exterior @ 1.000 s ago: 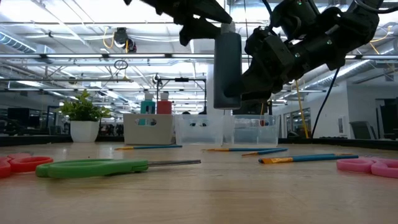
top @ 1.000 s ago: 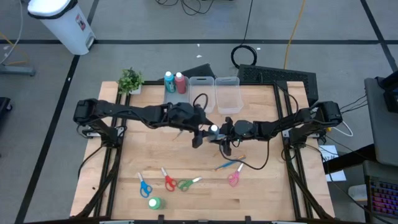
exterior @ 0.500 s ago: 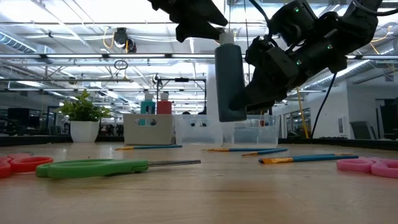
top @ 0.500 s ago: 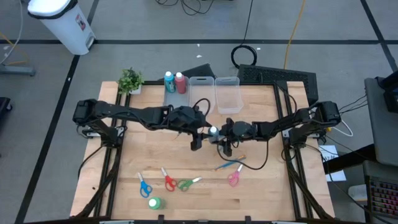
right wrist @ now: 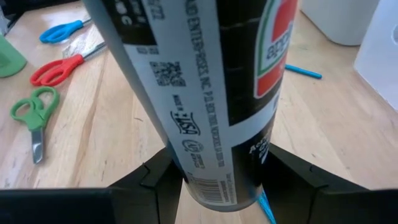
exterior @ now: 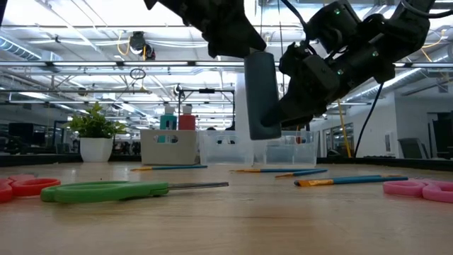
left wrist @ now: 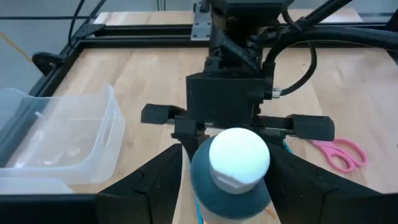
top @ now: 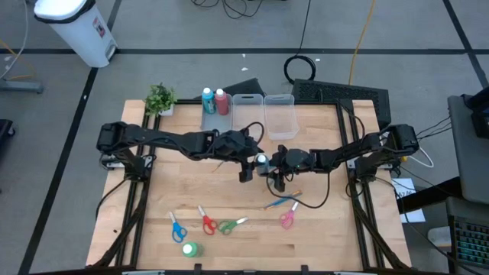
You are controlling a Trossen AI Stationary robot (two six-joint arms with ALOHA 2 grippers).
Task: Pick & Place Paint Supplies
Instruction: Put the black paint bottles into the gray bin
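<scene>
The dark grey bottle (exterior: 260, 95) hangs upright above mid-table, well clear of the wood, right gripper (top: 273, 169) clamped on its lower body, left gripper (top: 250, 164) jaws apart around its white cap (left wrist: 239, 154)

The table (top: 229, 202) is pale wood, smooth with a faint grain and a low sheen; the dark grey paint bottle (exterior: 261, 95) clamped in the right gripper (right wrist: 217, 177) is glossy plastic, wrapped in a smooth printed paper label, its white cap (left wrist: 239, 155) matt plastic just before the left gripper (left wrist: 217, 186); both grippers are matt black plastic or metal, which of the two I cannot tell; beyond the left gripper, the bin (left wrist: 59, 134) is clear, shiny plastic; below the right gripper on the table, the scissors (right wrist: 34, 112) have glossy coloured plastic handles and dull metal blades; the brush (exterior: 350, 180) handles look smooth and semi-glossy.
</scene>
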